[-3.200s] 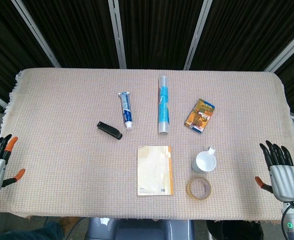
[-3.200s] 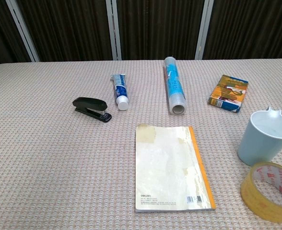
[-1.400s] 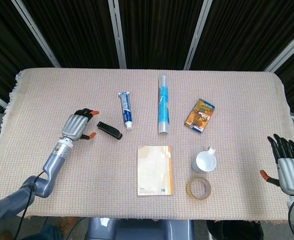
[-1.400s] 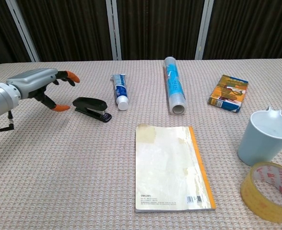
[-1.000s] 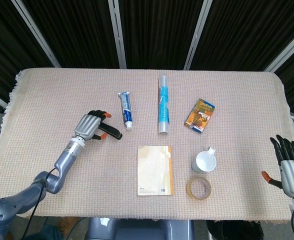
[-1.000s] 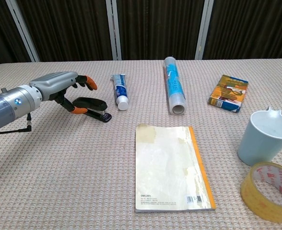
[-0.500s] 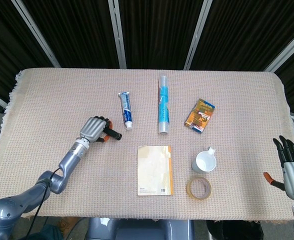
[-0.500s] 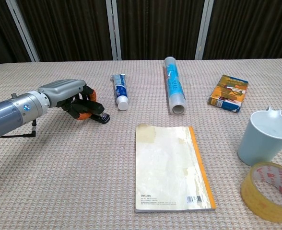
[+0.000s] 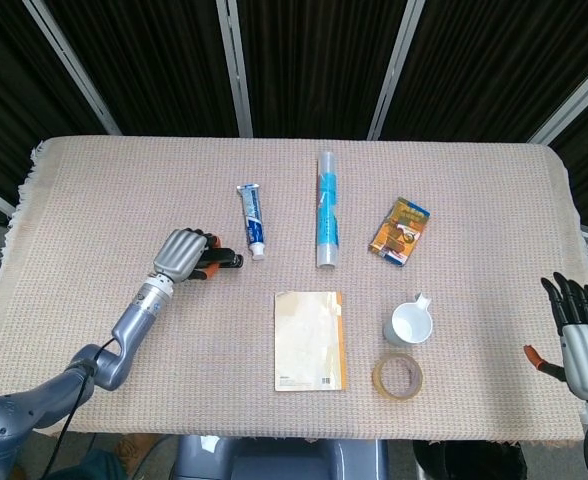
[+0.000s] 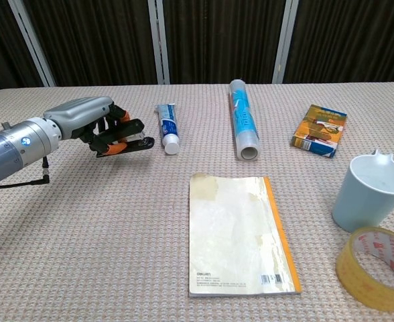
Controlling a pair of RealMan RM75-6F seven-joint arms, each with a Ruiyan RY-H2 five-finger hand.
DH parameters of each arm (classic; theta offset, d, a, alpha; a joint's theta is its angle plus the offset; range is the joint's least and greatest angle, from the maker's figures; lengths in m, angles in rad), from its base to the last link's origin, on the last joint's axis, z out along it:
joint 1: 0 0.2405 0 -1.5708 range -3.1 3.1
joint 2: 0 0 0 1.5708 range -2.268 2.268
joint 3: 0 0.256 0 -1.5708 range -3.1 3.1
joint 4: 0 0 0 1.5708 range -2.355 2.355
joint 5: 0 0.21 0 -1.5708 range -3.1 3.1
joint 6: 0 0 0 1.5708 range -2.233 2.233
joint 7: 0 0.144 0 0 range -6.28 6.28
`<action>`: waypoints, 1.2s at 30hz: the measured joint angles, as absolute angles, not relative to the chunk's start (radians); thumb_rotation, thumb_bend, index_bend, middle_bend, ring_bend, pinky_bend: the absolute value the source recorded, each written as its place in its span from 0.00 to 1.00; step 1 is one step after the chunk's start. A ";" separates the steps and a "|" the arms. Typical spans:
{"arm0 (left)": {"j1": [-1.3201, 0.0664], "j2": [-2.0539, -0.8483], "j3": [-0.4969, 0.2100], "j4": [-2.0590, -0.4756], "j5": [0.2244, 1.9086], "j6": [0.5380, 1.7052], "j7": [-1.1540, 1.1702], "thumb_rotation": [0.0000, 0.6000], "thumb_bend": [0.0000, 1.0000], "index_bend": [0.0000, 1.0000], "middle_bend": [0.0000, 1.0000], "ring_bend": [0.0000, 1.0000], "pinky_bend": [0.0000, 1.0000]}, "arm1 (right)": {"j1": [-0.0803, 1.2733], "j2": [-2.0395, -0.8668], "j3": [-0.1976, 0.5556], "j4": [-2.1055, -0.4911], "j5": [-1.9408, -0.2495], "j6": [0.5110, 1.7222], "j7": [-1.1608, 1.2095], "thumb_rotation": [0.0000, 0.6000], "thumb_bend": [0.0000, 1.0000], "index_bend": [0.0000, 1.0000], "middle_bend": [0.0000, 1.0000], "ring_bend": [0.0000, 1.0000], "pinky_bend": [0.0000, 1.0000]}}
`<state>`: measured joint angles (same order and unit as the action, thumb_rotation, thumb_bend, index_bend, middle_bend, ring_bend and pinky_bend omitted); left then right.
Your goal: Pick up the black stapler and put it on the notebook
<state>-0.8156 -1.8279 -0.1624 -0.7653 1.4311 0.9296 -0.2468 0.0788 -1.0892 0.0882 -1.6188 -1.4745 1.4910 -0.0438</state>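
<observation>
Lying roughly level, the stapler [image 10: 131,142] runs left to right across the chest view, its free end aimed at the toothpaste tube [image 10: 167,127] just beside it. It is small, slim and black, half hidden by the left hand [image 10: 96,127], whose fingers [image 10: 120,129] wrap around it and hold it just above the cloth [image 10: 83,255]. From the head view the stapler [image 9: 224,262] sits left of and beyond the notebook [image 9: 310,339]. The right hand [image 9: 580,345] hangs at the table's right edge, fingers spread, holding nothing.
</observation>
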 measured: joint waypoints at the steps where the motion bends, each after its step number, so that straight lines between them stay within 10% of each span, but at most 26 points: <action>1: -0.814 -1.812 -0.161 -0.799 1.435 0.936 -0.252 1.00 0.53 0.62 0.50 0.42 0.45 | 0.079 -1.089 0.088 -1.619 -1.475 1.490 -0.043 1.00 0.14 0.00 0.00 0.00 0.00; 11: -0.862 -1.716 -0.184 -1.086 1.441 0.914 -0.166 1.00 0.52 0.61 0.51 0.42 0.45 | 0.075 -1.078 0.083 -1.624 -1.496 1.503 -0.014 1.00 0.14 0.00 0.00 0.00 0.00; 36: -1.162 -1.950 -0.319 -1.029 1.277 0.670 -0.028 1.00 0.48 0.62 0.51 0.43 0.45 | -0.018 -1.010 0.088 -1.609 -1.540 1.678 0.185 1.00 0.14 0.00 0.00 0.00 0.00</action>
<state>-1.1619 -1.9496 -0.3190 -1.0286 1.2768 0.6698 -0.0284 -0.0179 -1.0097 0.0884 -1.6094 -1.5396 1.6783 0.1850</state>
